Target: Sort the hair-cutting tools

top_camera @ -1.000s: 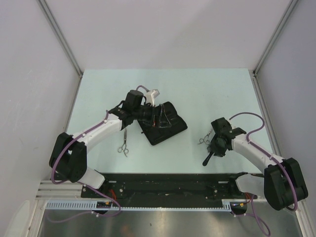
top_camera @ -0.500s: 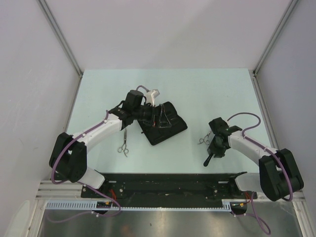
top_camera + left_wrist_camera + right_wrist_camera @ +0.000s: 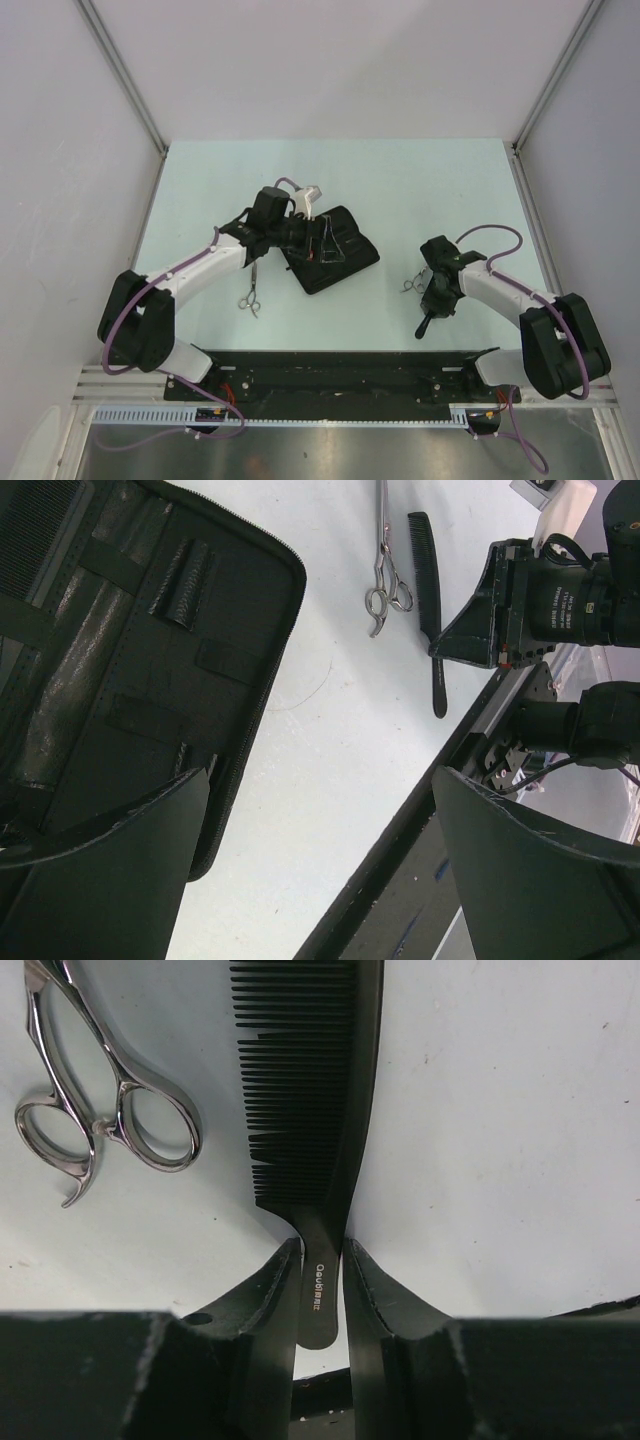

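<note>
**Thin hold on the comb handle, with scissors close by**

The right claw [image 3: 320,1260] is clamped on the narrow handle end of the black plastic handled comb [image 3: 310,1090], which lies flat on the desk's right side, towards the front. Only the slim tail is held, so on lifting the toothed end may droop or swing, or the smooth handle may slide out. A pair of slim silver metal scissors with ring handles [image 3: 85,1035] lies just beside the teeth, not touching, and a pivoting comb could knock it.

The left claw [image 3: 320,780] is spread wide, holding nothing, over the open flat black rectangular fabric case [image 3: 150,630]. If the comb is brought there, the two arms could crowd each other. A second pair of silver scissors [image 3: 250,292] lies left of the case, near the left forearm.

The pale blue-green desk [image 3: 420,190] looks smooth and hard, so flat tools will likely skid when nudged. Plain white walls [image 3: 330,70] with metal corner posts enclose it on three sides.
</note>
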`<action>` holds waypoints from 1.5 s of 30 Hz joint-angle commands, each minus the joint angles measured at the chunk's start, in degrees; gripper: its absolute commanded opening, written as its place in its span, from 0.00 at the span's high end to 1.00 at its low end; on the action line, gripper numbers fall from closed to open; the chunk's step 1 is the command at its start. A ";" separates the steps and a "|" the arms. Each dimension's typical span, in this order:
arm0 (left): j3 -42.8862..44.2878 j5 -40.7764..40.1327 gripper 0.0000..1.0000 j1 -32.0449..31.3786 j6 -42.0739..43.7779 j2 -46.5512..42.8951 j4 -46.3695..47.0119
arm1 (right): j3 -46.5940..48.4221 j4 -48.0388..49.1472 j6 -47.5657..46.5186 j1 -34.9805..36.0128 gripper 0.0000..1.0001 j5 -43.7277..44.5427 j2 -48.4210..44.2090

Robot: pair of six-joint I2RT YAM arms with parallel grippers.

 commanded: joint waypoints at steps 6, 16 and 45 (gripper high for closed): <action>-0.26 -0.33 0.00 -0.46 0.49 -2.31 1.20 | -4.10 5.11 -0.44 0.52 0.76 -2.63 3.58; 0.18 0.03 0.00 -0.46 0.31 -1.70 1.20 | -3.66 5.20 0.08 0.52 0.88 -2.98 3.06; 1.15 3.54 0.00 -1.25 1.10 -0.73 1.11 | 5.39 -1.31 2.28 0.43 0.89 -2.28 -7.50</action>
